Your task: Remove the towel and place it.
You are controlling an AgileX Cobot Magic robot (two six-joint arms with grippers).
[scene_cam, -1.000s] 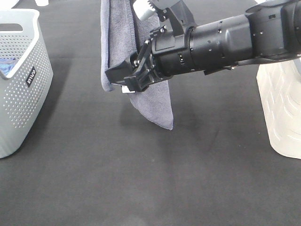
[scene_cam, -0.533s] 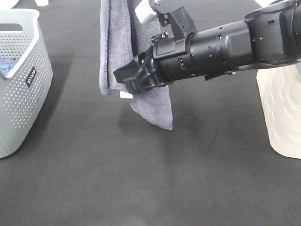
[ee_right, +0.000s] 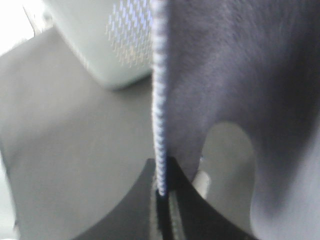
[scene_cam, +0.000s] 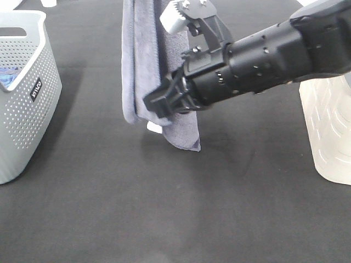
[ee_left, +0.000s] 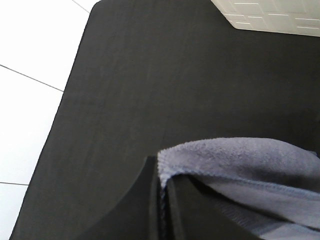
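Observation:
The grey-lavender towel (scene_cam: 140, 66) hangs down over the black table from above the exterior view's top edge; its small white tag (scene_cam: 154, 127) shows near the bottom. My right gripper (scene_cam: 163, 102) reaches across from the right and is shut on the towel's lower part. In the right wrist view the stitched hem runs down between the closed fingers of that gripper (ee_right: 161, 192), with the towel (ee_right: 225, 65) filling the right part of the picture. My left gripper (ee_left: 162, 200) is shut on a folded edge of the towel (ee_left: 240, 160); it is outside the exterior view.
A grey perforated basket (scene_cam: 33, 104) stands at the left with a bright blue cloth (scene_cam: 7, 80) inside; it also shows in the right wrist view (ee_right: 115, 45). A white ribbed container (scene_cam: 329, 126) stands at the right. Black table mat (scene_cam: 164, 208) lies below.
My right gripper has moved right and slightly down with the towel's edge. The hanging towel has shifted right and its left fold hangs lower.

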